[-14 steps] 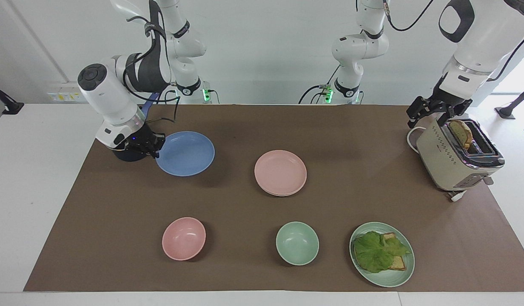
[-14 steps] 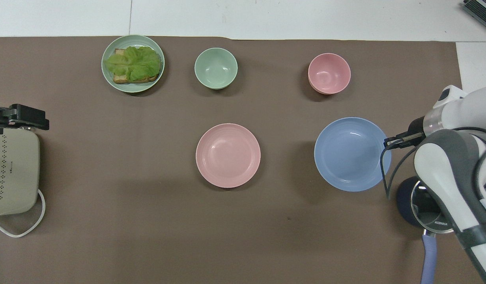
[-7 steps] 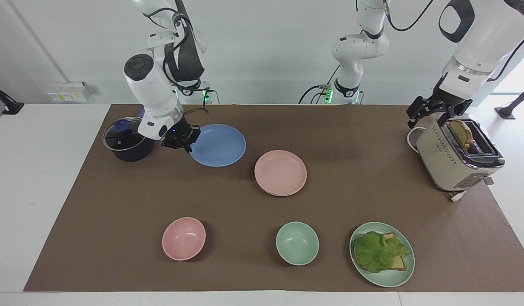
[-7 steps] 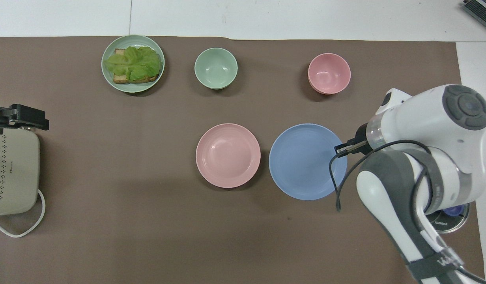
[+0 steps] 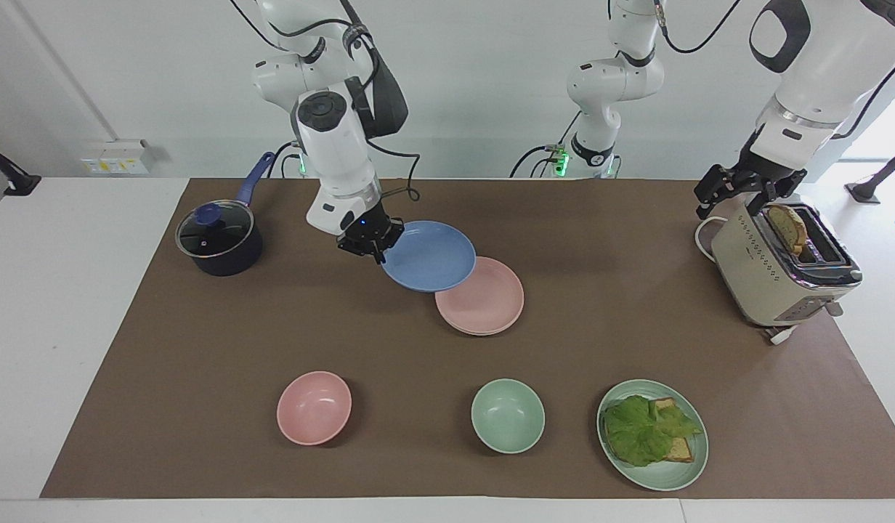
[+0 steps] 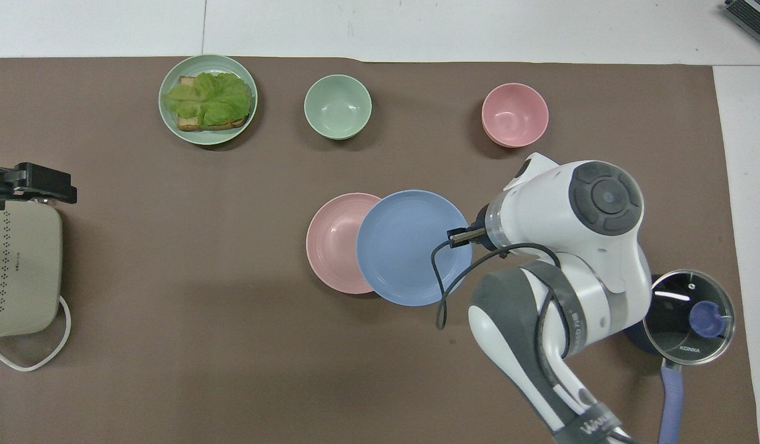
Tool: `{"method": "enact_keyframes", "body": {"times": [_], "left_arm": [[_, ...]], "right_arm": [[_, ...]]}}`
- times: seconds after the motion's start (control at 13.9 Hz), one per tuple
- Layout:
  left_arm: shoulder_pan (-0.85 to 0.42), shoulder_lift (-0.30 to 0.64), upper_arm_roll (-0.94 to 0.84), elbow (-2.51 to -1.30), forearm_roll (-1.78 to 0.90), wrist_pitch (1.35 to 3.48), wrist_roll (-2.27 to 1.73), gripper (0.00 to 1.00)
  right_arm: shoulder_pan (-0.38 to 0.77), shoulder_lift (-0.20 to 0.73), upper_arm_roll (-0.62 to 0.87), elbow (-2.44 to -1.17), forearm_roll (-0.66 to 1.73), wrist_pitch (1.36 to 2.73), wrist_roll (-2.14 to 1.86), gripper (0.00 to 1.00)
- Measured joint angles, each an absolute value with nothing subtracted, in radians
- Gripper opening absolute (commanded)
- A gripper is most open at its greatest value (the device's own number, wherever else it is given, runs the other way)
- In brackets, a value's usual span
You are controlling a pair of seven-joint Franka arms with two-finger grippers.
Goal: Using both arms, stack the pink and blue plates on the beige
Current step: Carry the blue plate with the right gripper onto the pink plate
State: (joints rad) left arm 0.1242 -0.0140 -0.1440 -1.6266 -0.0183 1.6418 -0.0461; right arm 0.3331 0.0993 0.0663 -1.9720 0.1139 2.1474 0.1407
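My right gripper (image 5: 377, 251) is shut on the rim of the blue plate (image 5: 429, 256) and holds it in the air, slightly tilted. The blue plate (image 6: 411, 246) overlaps the edge of the pink plate (image 5: 491, 303) that faces the right arm's end. The pink plate (image 6: 330, 243) lies flat mid-table. The beige plate is hidden. In the overhead view the right arm's wrist covers part of its gripper. My left gripper (image 5: 742, 190) waits open over the toaster's (image 5: 774, 276) end farther from the robots, holding nothing, and shows as the left gripper (image 6: 28, 184) at the overhead view's edge.
A dark pot with a glass lid (image 5: 219, 240) stands toward the right arm's end. Farther from the robots sit a pink bowl (image 5: 314, 407), a green bowl (image 5: 507, 415) and a green plate (image 5: 691, 468) with lettuce and bread. The toaster holds a slice of bread.
The right arm has carried the blue plate from beside the pot toward the table's middle, until it overlaps the pink plate. The left arm has not moved.
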Motion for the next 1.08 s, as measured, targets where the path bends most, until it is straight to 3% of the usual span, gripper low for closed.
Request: {"method": "enact_keyframes", "body": {"times": [0.36,1.08], "left_arm": [[0.124,-0.014,-0.144,-1.627,-0.018,1.642,-0.046,1.00],[0.124,-0.014,-0.144,-1.627,-0.018,1.641,-0.046,1.00]], "right_arm": [[0.448,0.212,0.068,-1.911,0.114,2.186,0.346,0.00],[0.451,0.285,0.060,-1.903,0.114,2.222,0.366,0.00]]}}
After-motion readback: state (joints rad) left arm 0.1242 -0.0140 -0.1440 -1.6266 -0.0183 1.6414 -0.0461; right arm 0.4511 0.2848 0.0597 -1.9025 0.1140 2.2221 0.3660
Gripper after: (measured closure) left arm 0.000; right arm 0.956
